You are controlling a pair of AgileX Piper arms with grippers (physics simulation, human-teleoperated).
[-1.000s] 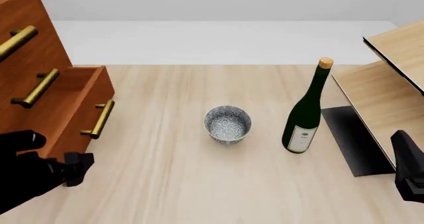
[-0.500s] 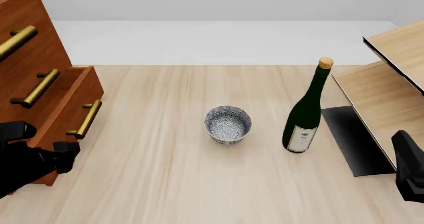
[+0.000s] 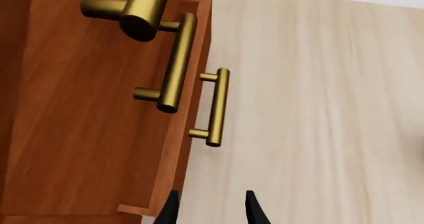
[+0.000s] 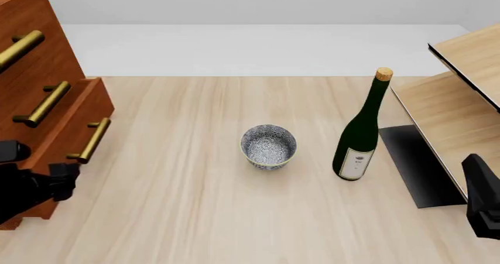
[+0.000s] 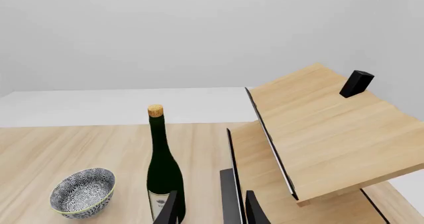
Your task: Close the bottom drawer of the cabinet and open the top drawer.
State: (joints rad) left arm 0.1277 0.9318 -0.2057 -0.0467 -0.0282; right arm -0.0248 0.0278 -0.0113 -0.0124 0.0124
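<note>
The reddish-brown cabinet [image 4: 31, 76] stands at the table's left edge. Its bottom drawer [image 4: 93, 103] sticks out a little past the drawers above; its brass handle [image 4: 88, 140] also shows in the left wrist view [image 3: 217, 107]. The top drawer [image 4: 27, 18] is shut, and its handle [image 3: 136, 8] is near the camera. My left gripper [image 4: 61, 185] is open and sits against the near end of the bottom drawer's front [image 3: 174, 159]; it [image 3: 208, 211] holds nothing. My right gripper [image 4: 483, 202] is open and empty at the front right, in front of the shelf unit [image 5: 210, 211].
A patterned bowl [image 4: 269, 146] sits mid-table. A dark green bottle [image 4: 359, 135] with a cork stands to its right. A pale wooden shelf unit [image 4: 461, 100] leans at the right edge, with a small black block [image 5: 356, 83] on top.
The bottom drawer has slid further into the cabinet. My left gripper has moved left with its front. The right arm has not moved.
</note>
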